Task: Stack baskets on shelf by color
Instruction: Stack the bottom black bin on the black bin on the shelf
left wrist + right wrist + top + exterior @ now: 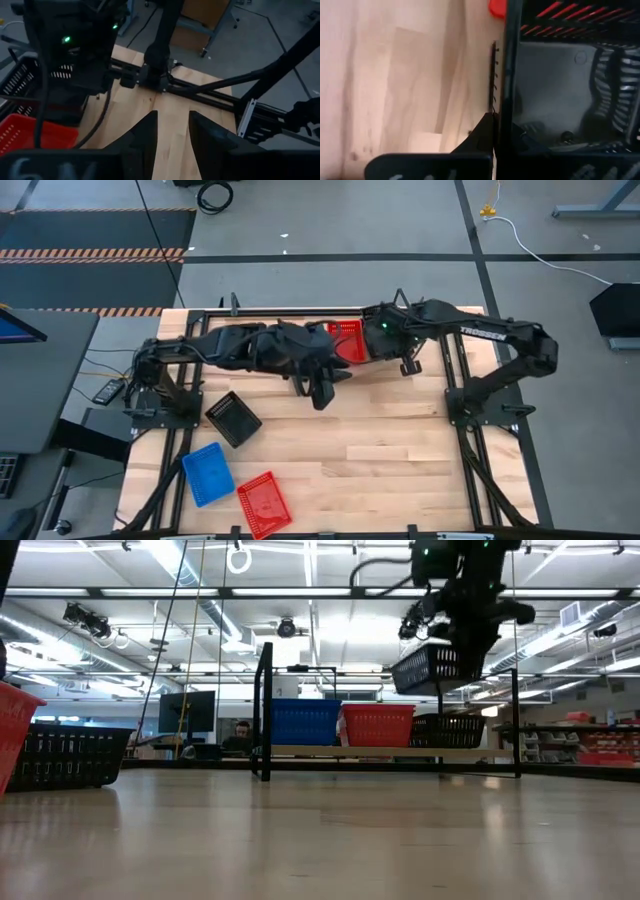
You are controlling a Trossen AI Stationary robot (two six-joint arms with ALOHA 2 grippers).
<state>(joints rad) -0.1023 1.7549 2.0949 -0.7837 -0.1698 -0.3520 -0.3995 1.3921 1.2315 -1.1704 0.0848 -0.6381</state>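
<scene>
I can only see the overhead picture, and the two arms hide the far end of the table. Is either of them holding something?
Observer: Yes. In the low view the right gripper is shut on the rim of a black basket, held in the air.
Operator: What is under it?
Observer: The shelf, with a blue basket, a red basket and a lower black basket side by side. The held one hangs above the lower black one, not touching it.
Operator: And the other arm?
Observer: Its wrist view shows the left gripper open, with nothing between its fingers.
</scene>
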